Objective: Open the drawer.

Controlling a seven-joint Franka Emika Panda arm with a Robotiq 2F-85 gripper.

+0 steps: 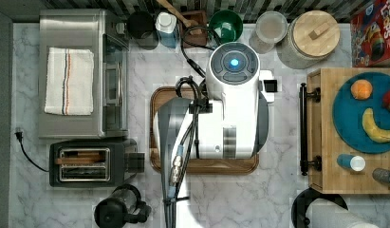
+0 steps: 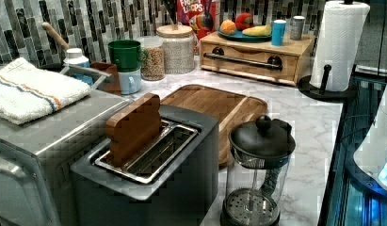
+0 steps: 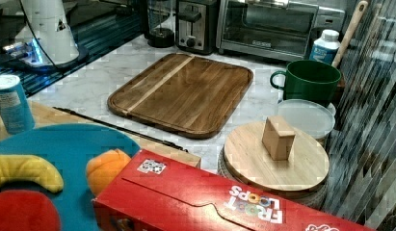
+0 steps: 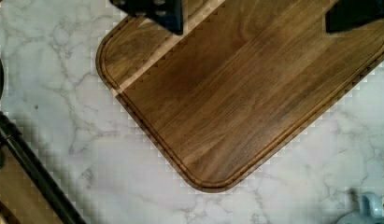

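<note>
The drawer (image 1: 325, 130) is a light bamboo box at the top view's right edge, with its long black bar handle (image 1: 304, 128) facing the middle of the counter. The left view shows the drawer (image 2: 250, 66) at the back with its front flush and the handle (image 2: 243, 61) across it. In the right view the handle (image 3: 118, 127) runs along the box's edge. My gripper (image 4: 255, 14) hangs open above the dark brown tray (image 4: 236, 93), its two black fingertips (image 4: 152, 11) spread wide with nothing between them. The handle (image 4: 35, 172) lies off to one side, apart from the fingers.
A blue plate (image 1: 354, 128) with toy fruit and two small cans stands on the drawer box. A paper towel roll (image 2: 339, 44) is beside it. Jars (image 1: 313, 38), a green mug (image 1: 226, 26), a toaster oven (image 1: 81, 71), a toaster (image 1: 88, 164) and a French press (image 1: 119, 209) ring the counter.
</note>
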